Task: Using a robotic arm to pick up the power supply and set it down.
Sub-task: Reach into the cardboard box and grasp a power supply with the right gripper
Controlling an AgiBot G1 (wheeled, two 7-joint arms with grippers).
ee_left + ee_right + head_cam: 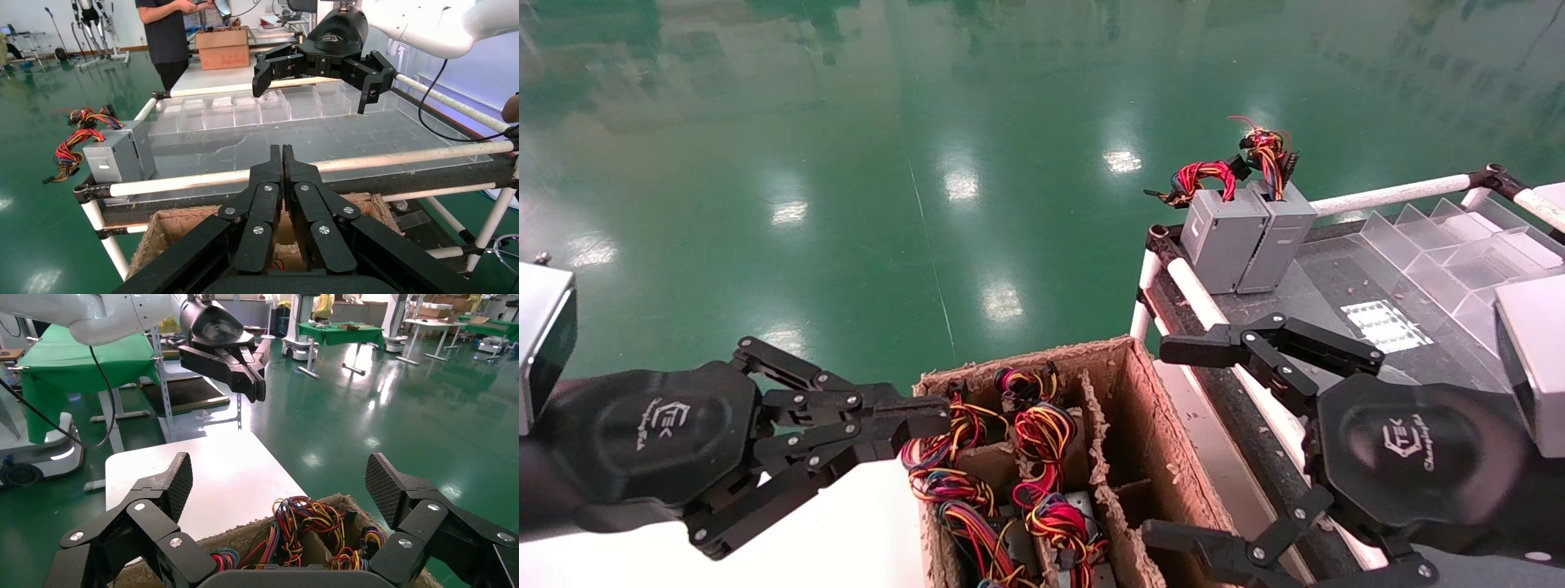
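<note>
Head view: right gripper (1173, 441) jaws spread wide, grasping nothing, over cardboard box (1140, 425) edge. Left gripper (932, 416) jaws pressed together, empty, at box's far-left corner above wire bundles. Power supply (1223, 238) upright on rack's (1344, 278) far-left corner w/ a second unit touching.

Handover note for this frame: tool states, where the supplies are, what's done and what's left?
Left tool: shut, empty, at the carton's left rim beside the wire bundles.
Right tool: open, empty, over the carton's right side.
Two supplies stand side by side on the cart corner.
More supplies sit in the carton, mostly hidden under their wires.
Done: nothing is gripped now.
Left: grasp one from the carton, probably with the right tool, and set it down.
</note>
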